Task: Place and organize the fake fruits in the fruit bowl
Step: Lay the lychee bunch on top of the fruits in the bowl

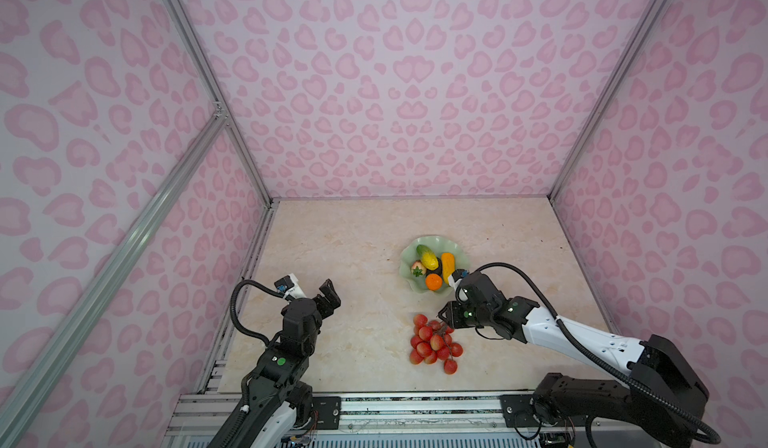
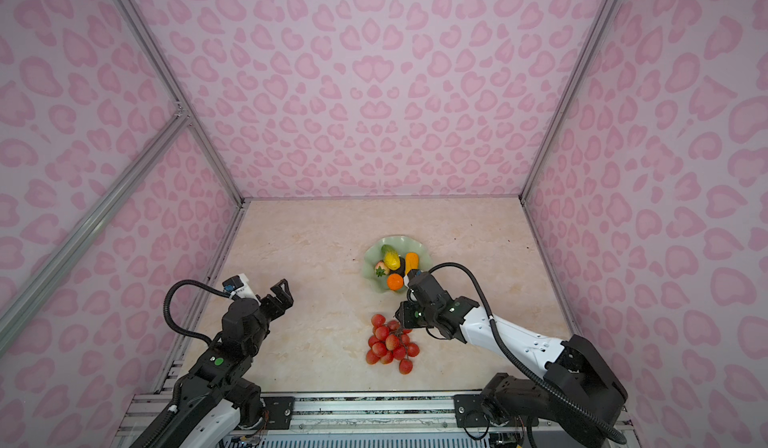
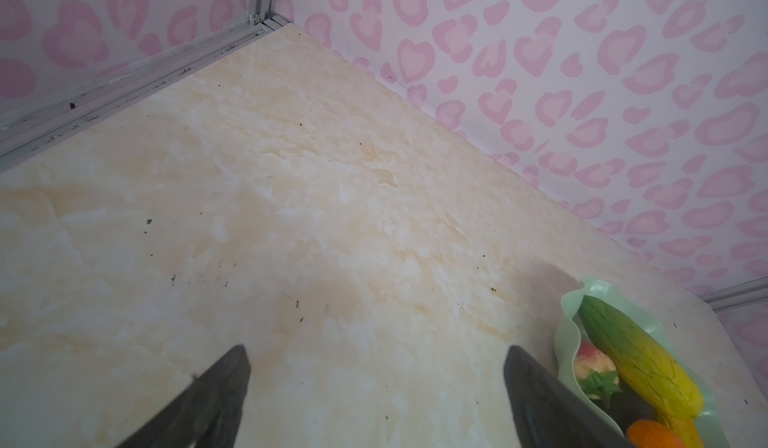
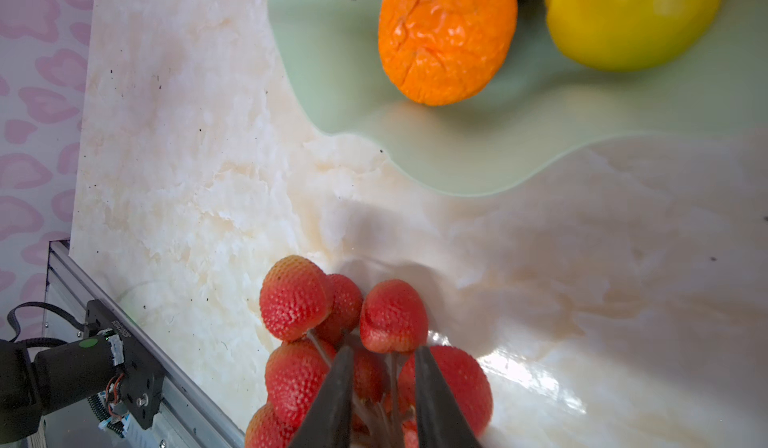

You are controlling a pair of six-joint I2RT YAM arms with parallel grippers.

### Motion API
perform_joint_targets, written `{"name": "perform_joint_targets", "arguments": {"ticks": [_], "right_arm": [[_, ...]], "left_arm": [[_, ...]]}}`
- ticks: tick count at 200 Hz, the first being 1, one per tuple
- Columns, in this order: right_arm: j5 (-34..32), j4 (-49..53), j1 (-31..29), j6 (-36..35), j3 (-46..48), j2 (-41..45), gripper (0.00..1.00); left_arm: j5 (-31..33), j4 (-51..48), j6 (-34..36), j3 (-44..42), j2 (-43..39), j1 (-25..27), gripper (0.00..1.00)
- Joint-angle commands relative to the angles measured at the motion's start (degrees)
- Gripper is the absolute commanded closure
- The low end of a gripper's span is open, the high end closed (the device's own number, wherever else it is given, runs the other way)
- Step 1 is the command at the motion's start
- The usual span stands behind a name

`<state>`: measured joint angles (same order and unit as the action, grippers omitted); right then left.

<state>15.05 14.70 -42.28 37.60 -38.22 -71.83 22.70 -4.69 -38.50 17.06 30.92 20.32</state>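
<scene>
Bunch of red balls [image 1: 434,342] on bench [image 1: 353,259], at 6 o'clock of fruit bowl [image 1: 455,245], outside it. Right gripper [image 4: 383,348] nearer, at bunch's 1 o'clock stem end; fingers narrow, astride stem, clamp unclear. Left gripper [image 3: 374,354] at 9 o'clock, fingers wide apart, empty.

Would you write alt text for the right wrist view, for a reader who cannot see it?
The right gripper has its two fingers close together either side of the stems of a bunch of red balls lying on the marble table; a firm grip cannot be confirmed. Nearby, the mint-green fruit bowl holds a round orange and a yellow fruit.
</scene>
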Motion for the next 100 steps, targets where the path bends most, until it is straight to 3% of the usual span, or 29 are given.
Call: {"name": "perform_joint_targets", "arguments": {"ticks": [1, 24, 58, 100], "right_arm": [[-0.5, -1.9, -0.9, 0.2, -0.6, -0.2, 0.84], [-1.6, -1.3, -1.1, 0.1, -1.4, 0.7, 1.00], [-2.8, 5.7, 0.1, -3.9, -7.6, 3.6, 1.00], [-1.5, 10.7, 10.4, -11.1, -14.3, 8.5, 1.00]], "left_arm": [[0.3, 0.2, 0.0, 0.0, -0.5, -0.1, 0.04], [0.3, 0.3, 0.0, -0.3, -1.0, -0.1, 0.03], [-0.4, 0.3, -0.3, -0.3, -1.0, -0.1, 0.04], [-0.6, 0.3, 0.4, 0.0, -1.5, -0.1, 0.03]]}}
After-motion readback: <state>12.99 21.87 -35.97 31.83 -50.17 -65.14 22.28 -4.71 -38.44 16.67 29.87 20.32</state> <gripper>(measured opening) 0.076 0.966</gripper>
